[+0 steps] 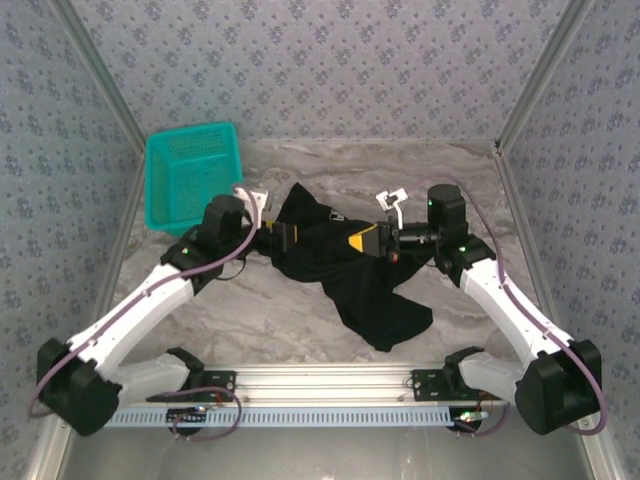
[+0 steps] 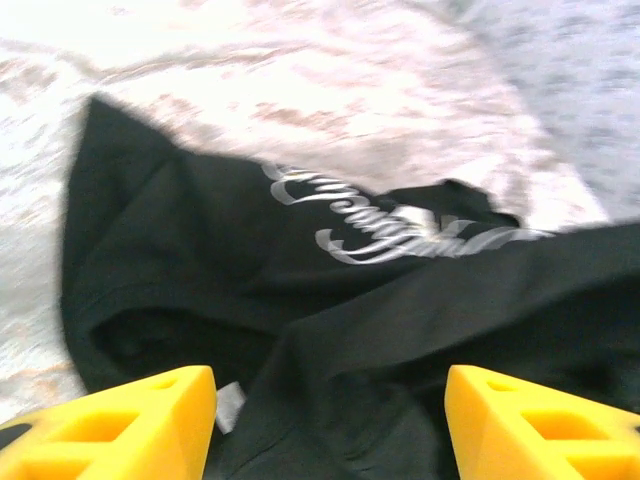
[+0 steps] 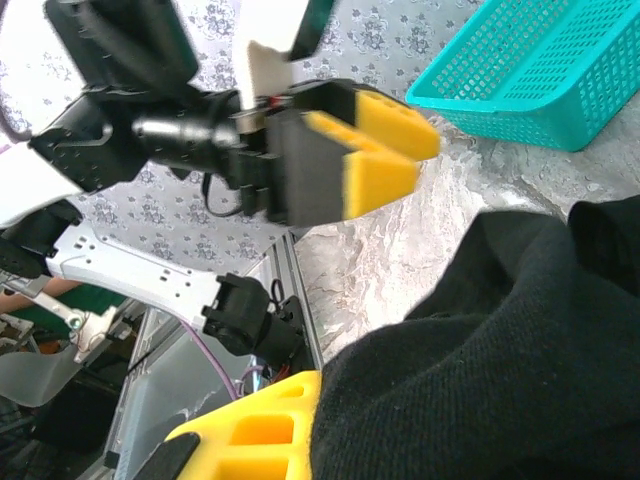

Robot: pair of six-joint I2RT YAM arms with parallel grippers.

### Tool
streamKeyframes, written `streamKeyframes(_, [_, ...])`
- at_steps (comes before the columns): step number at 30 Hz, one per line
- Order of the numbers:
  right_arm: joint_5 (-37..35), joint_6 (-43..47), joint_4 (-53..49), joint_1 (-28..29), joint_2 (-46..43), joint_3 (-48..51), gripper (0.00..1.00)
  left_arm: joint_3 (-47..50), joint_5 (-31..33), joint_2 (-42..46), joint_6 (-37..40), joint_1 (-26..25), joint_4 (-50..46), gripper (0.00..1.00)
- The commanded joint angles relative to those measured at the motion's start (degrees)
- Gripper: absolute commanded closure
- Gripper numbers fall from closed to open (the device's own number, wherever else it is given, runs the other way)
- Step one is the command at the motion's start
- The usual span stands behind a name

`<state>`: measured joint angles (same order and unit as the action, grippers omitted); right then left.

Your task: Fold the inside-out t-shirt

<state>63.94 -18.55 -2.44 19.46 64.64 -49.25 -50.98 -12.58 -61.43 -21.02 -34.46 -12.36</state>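
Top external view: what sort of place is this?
Probably a robot test booth: two arms bolted to a metal rail, a marbled table boxed in by patterned panels, a black t-shirt to practise on.

Top camera looks down from behind the near bench edge. Wrist cameras sit close to the shirt, which all views share.

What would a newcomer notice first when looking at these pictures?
First, the crumpled black t-shirt in the middle of the marble table. The right end effector is shut on its cloth, and the left end effector stands open just over it. A teal basket sits at the far left.
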Motion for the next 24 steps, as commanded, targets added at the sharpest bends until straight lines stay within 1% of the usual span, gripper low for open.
streamKeyframes(1, [2.2,3.2,-2.6,-0.4,0.6,-3.0,1.0,2.2,-11.2,0.9,4.4,-2.4,8.6,0.36])
streamKeyframes(3, [2.3,3.2,-2.8,-0.3,0.7,-3.2,1.0,0.9,-16.9,-1.2,6.7,-3.9,8.5,0.37])
streamKeyframes(6, [2.2,3.4,-3.2,-0.2,0.6,-3.5,1.0,-2.6,-20.7,-6.3,9.3,-5.6,6.5,0.39])
streamKeyframes(9, [2.0,3.6,-3.7,-0.2,0.5,-3.5,1.0,-5.6,-22.4,-10.4,10.5,-5.7,5.0,0.43])
streamKeyframes(14, [1.4,3.8,-3.9,-0.1,0.5,-3.6,1.0,-7.2,-24.7,-13.5,10.8,-5.8,5.4,0.47])
streamKeyframes(17, [1.1,4.0,-4.3,-0.3,0.5,-3.8,1.0,-7.7,-26.4,-14.7,11.0,-5.9,5.2,0.5])
streamKeyframes(22, [0.6,4.5,-5.0,-0.4,0.6,-3.7,1.0,-8.4,-27.6,-15.0,11.0,-5.8,5.4,0.66])
streamKeyframes(24, [0.4,4.5,-5.0,-0.4,0.5,-3.7,1.0,-8.6,-27.2,-14.8,11.2,-5.8,4.9,0.76])
